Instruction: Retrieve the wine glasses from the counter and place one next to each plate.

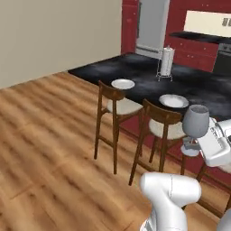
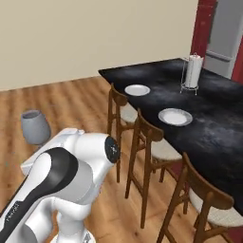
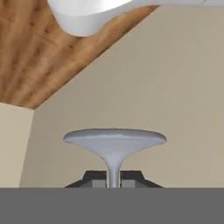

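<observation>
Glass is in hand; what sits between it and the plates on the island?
The wine glass, held by the end effector, is on the chair side. Two wooden chairs line that edge before both plates; above them nothing visible blocks.

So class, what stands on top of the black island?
Two white plates and a paper-towel roll on the island. The wine glass is off it, in the hand.

Flat, even rendered light, bright throughout, no clear source. No visible shadows under the chairs [image 1: 118, 108] on the floor [image 1: 49, 149]; no glare. Slight overall softness, mild pixelation, no edge distortion.
</observation>
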